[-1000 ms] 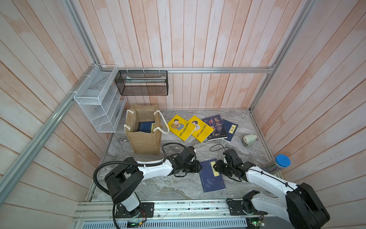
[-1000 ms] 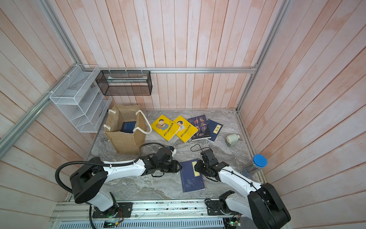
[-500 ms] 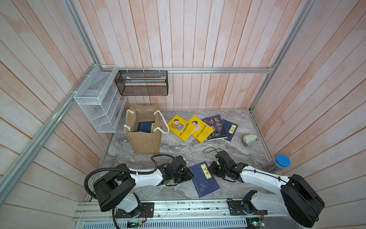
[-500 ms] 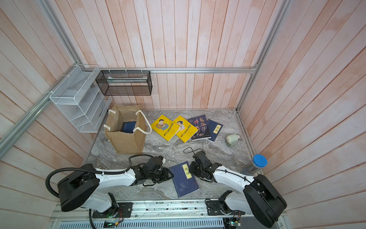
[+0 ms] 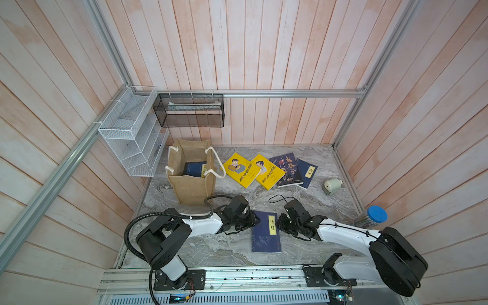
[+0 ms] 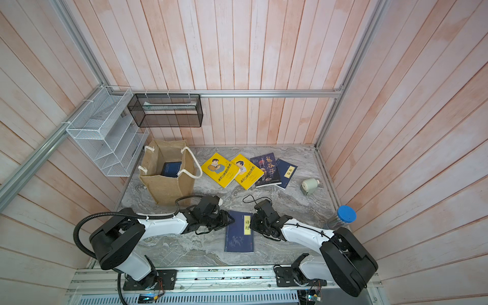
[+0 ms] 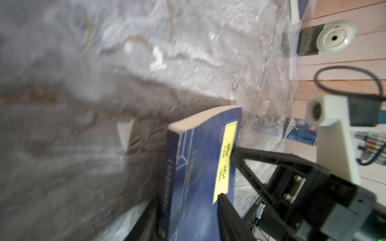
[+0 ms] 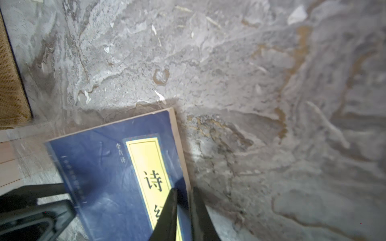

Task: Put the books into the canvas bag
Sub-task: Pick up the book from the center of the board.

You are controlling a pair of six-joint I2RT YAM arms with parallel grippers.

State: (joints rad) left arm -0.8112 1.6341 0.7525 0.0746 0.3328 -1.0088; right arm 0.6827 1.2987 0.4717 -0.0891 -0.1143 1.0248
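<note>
pickup step: right gripper jaws pinch book edge; left gripper part open, seemingly bracing; next, lift into bag.

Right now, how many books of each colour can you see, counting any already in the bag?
Yellow cartoon books: 2
Navy books: 3, one of them inside the bag
Dark portrait book: 1
Total: 6 books

marble tabletop; books; canvas bag
</note>
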